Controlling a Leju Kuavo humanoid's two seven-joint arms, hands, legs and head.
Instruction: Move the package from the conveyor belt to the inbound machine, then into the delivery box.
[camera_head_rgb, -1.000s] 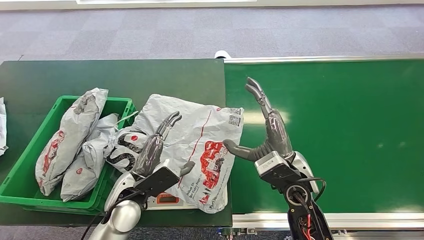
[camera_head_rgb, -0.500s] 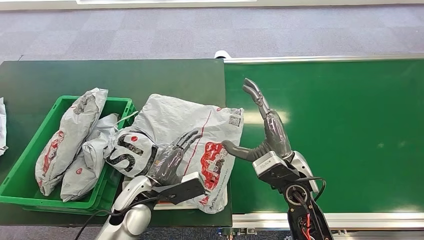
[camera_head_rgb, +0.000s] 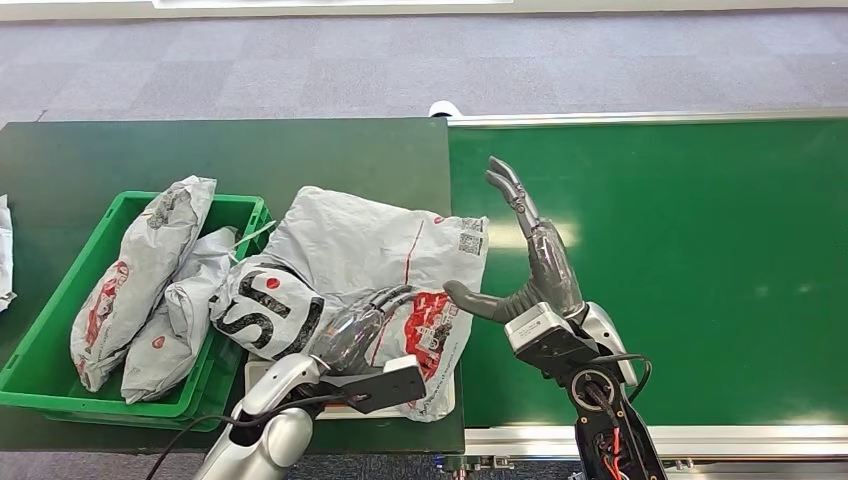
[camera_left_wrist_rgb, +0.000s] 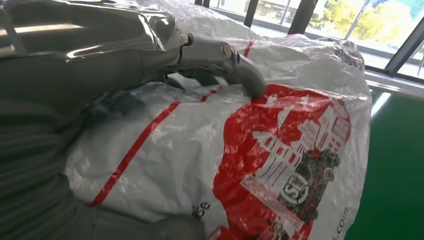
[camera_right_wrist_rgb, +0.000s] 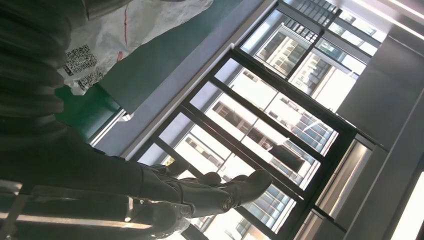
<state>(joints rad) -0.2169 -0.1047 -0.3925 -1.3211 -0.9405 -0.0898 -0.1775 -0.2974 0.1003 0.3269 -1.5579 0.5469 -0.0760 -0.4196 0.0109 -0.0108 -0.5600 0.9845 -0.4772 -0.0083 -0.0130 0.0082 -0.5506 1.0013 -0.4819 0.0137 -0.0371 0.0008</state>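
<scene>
The package (camera_head_rgb: 375, 265) lies on the scale (camera_head_rgb: 440, 398) at the table's near edge, between the green bin (camera_head_rgb: 40, 345) and the belt (camera_head_rgb: 680, 260), one corner overhanging the belt. The left hand (camera_head_rgb: 352, 335) rests flat on it, fingers spread over the red print; whether any finger has hooked the plastic I cannot tell. The right hand (camera_head_rgb: 535, 270) stands upright over the belt just beside the package, open and empty.

To lift it well into the bin, the left hand should gather loose film, not just press down, and the right could steady the far edge.

The left wrist view shows the thumb (camera_left_wrist_rgb: 235, 67) pressing into the crinkled bag, which the head view hides. The right wrist view catches the QR labels (camera_right_wrist_rgb: 82, 65) on the corner.
</scene>
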